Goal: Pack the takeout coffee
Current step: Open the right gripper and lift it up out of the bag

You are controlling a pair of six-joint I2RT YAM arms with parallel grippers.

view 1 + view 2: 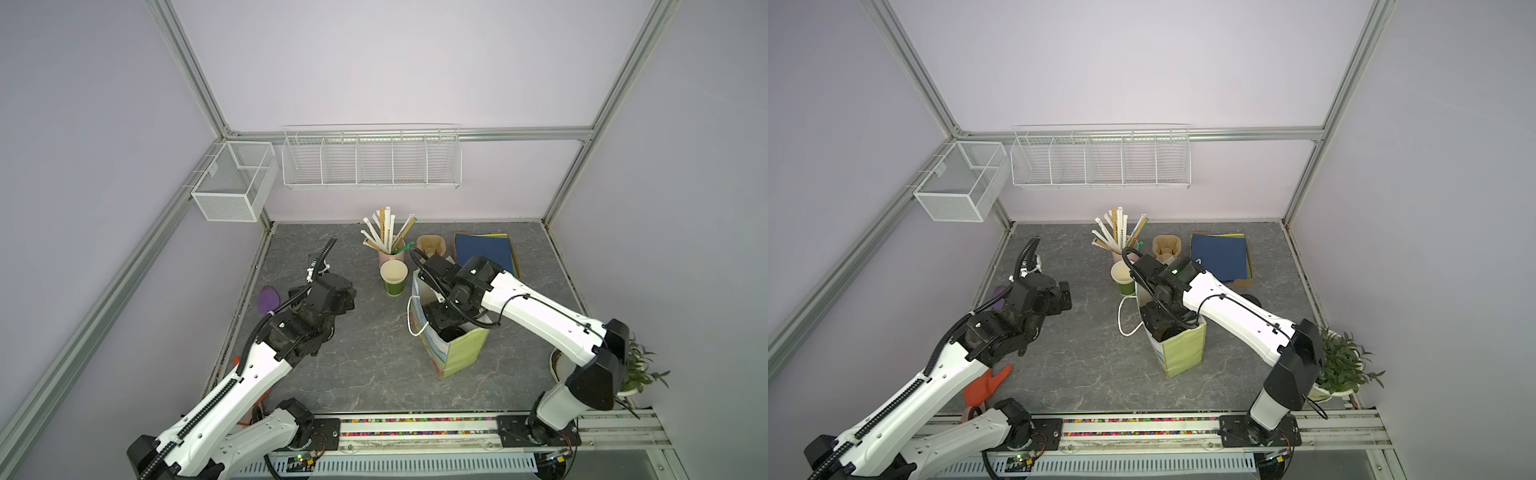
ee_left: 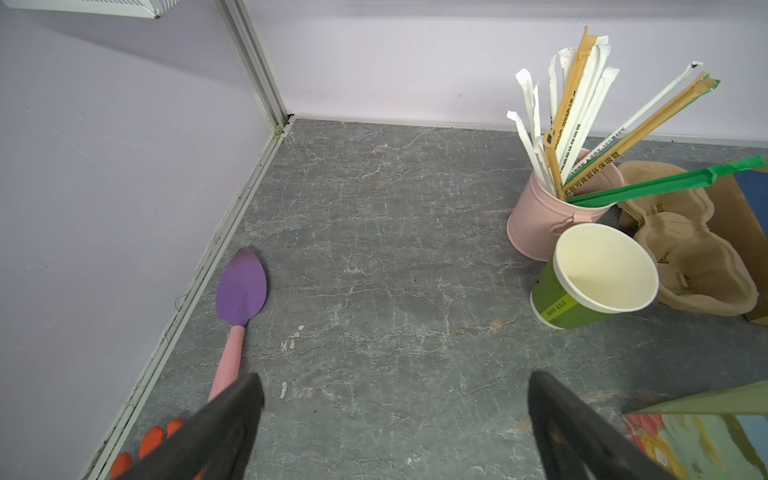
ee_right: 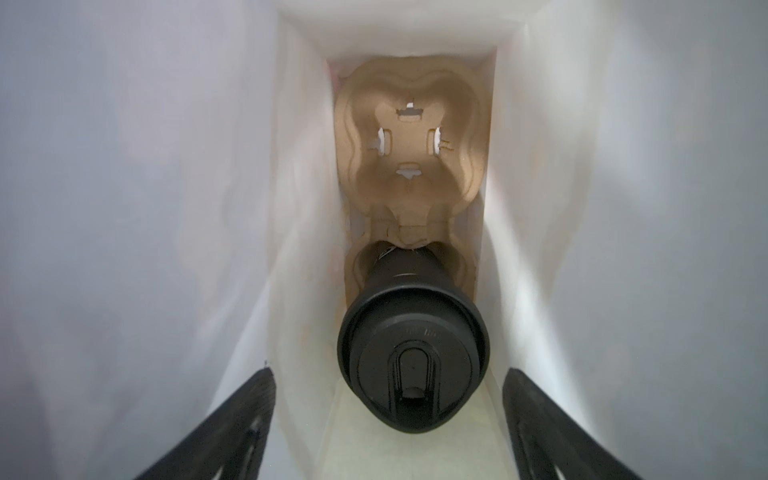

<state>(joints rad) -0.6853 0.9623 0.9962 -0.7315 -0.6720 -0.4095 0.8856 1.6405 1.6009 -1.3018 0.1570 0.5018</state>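
The takeout coffee [image 3: 413, 357], a black cup with a black lid, stands upright in one well of a brown pulp cup carrier [image 3: 411, 137] at the bottom of the paper bag [image 1: 465, 349]. My right gripper [image 3: 388, 376] reaches down into the bag's mouth and is open. Its fingers [image 3: 249, 411] stand on either side of the lid and clear of it. In both top views the bag hides those fingers. My left gripper [image 2: 395, 378] is open and empty, hovering over bare table left of the bag [image 2: 706, 432].
A green paper cup [image 1: 393, 278], a pink cup of wrapped straws [image 1: 388, 253] and a second pulp carrier [image 1: 430, 245] stand behind the bag. Blue folders [image 1: 484, 251] lie back right. A purple trowel [image 2: 241, 291] and an orange glove [image 1: 984, 386] lie left. A plant [image 1: 640, 370] stands front right.
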